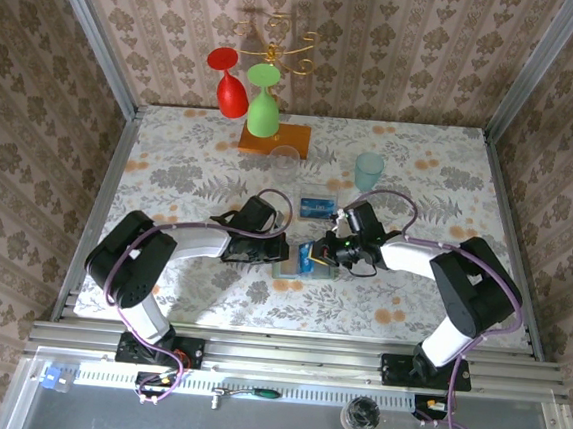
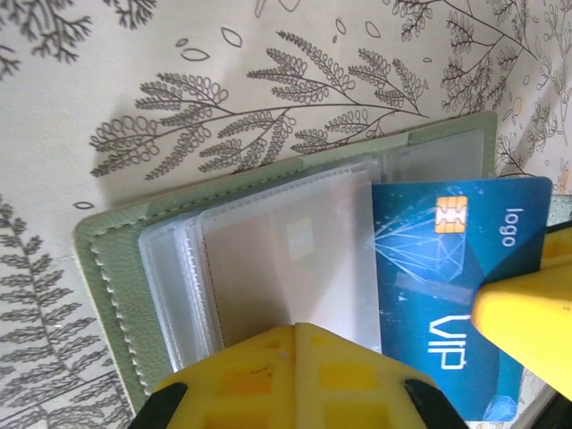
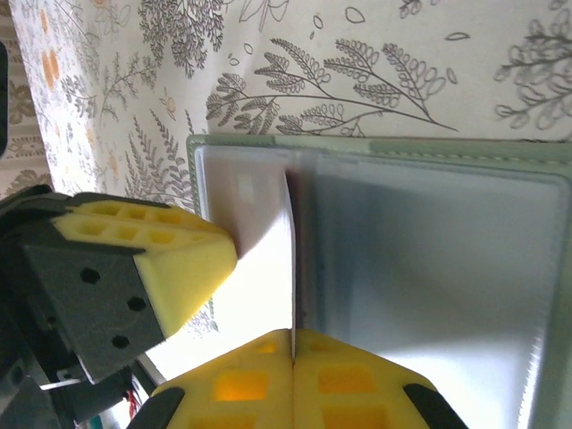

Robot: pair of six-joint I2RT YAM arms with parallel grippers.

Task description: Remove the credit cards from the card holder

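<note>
The left gripper (image 2: 299, 338) is seen closed tight on the left part of the card holder (image 2: 112, 268), which is laid open on the table (image 1: 186, 156) between the two grippers. A blue card (image 2: 447, 259) is found halfway out of a clear sleeve (image 2: 286, 259), pinched edge-on by the closed right gripper (image 3: 293, 341).

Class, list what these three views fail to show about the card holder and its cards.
- Right wrist: the VIP card pinched in the right gripper shows edge-on, so its face is hidden.
- Left wrist: that gripper's finger covers part of the card's print.
- Left wrist: frosted sleeves of the card holder blur their contents.
- Top external: the loose card is too small to read.
</note>
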